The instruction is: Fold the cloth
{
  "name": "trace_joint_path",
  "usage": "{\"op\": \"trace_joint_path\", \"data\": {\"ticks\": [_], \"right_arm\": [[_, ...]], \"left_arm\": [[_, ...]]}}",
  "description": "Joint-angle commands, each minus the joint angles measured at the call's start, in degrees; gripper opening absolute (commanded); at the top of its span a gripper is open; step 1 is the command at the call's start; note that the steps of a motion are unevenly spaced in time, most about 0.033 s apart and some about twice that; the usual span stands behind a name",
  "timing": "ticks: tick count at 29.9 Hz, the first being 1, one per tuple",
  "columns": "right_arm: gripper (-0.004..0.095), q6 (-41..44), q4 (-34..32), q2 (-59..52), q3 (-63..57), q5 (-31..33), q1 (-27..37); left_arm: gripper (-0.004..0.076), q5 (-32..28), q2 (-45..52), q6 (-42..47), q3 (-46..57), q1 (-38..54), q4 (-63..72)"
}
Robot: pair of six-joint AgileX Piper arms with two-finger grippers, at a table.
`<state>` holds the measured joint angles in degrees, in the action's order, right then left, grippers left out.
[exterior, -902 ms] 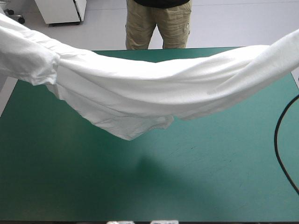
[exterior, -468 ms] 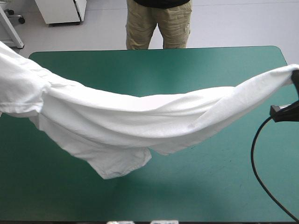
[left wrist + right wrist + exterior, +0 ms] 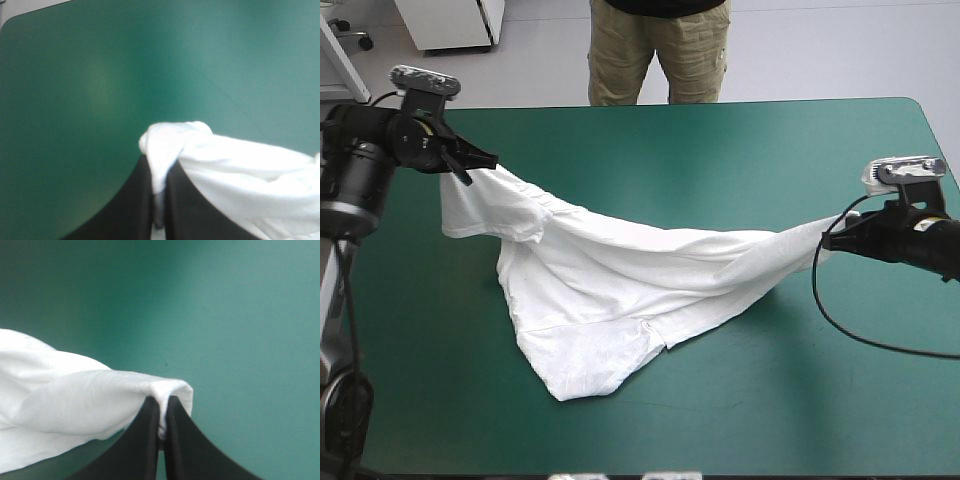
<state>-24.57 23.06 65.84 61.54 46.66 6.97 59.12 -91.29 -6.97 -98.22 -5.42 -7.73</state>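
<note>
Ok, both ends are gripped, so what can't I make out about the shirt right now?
High view: the collar of the T-shirt, hidden by its own folds.
Left wrist view: which part the left gripper pinches; bunched cloth covers the grip.
Right wrist view: likewise for the right gripper; the cloth is cut off by the edge.
High view: whether the span near the right gripper touches the teal-green cover.
</note>
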Motion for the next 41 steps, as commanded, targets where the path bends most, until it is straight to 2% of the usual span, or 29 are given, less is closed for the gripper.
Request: {"op": "trace_joint_path", "data": {"ticks": [1, 6, 9, 11, 14, 17, 19, 21, 23, 26, 30, 37, 41], "right_arm": [[-0.0017, -2.23, 1.18, 6.58, 1.61, -10.62, 0.12], [-0.0017, -3.57, 0.89, 15.84, 5.22, -21.33, 0.12], [-0.0017, -3.57, 0.00, 19.89, 7.63, -24.14, 0.12], [-0.0017, -3.71, -0.13, 22.24, 9.37, -25.91, 0.12], [-0.0003, -4.12, -0.13, 25.37, 12.46, -25.51, 0.12], [0.0070, -4.12, -0.13, 28.34, 14.74, -24.19, 0.12], [0.0161, -4.12, -0.01, 29.88, 15.46, -23.88, 0.12], [0.0292, -4.12, -0.11, 30.92, 15.99, -23.88, 0.12], [0.0428, -4.12, -0.22, 31.52, 16.12, -24.26, 0.25], [0.0557, -3.49, -1.07, 31.49, 16.56, -24.37, 0.77], [0.0551, -0.90, -2.11, 27.76, 16.56, -20.60, 0.91], [0.0471, -0.29, -1.73, 16.38, 16.56, -12.42, 0.91], [0.0468, 1.10, -1.73, 9.59, 16.56, -6.78, 0.91]], "left_arm": [[-0.0009, -11.15, -3.00, 1.08, -1.33, -0.16, 0.82], [-0.0009, -22.51, -8.57, 5.56, -1.33, -0.16, 0.90], [-0.0008, -28.20, -9.90, 6.97, -1.66, -0.16, 0.90], [0.0006, -29.04, -10.85, 6.97, -2.62, -0.16, 0.69], [0.0085, -28.63, -12.86, 7.80, -4.36, -0.16, 0.83], [0.0224, -28.46, -14.53, 7.80, -4.62, -0.16, 1.08], [0.0355, -27.42, -15.50, 7.80, -4.62, -0.16, 1.23], [0.0473, -26.00, -16.58, 7.80, -4.62, -0.16, 2.02], [0.0526, -24.05, -17.18, 7.80, -4.62, -0.16, 3.50], [0.0528, -20.01, -17.47, 7.46, -4.62, -0.16, 5.29], [0.0528, -11.53, -15.74, 2.25, -4.50, -0.16, 11.11], [0.0528, 3.39, -9.98, -3.78, -4.30, -0.16, 19.13], [0.0528, 5.00, -3.79, -2.74, 0.93, -0.16, 19.13]]}}
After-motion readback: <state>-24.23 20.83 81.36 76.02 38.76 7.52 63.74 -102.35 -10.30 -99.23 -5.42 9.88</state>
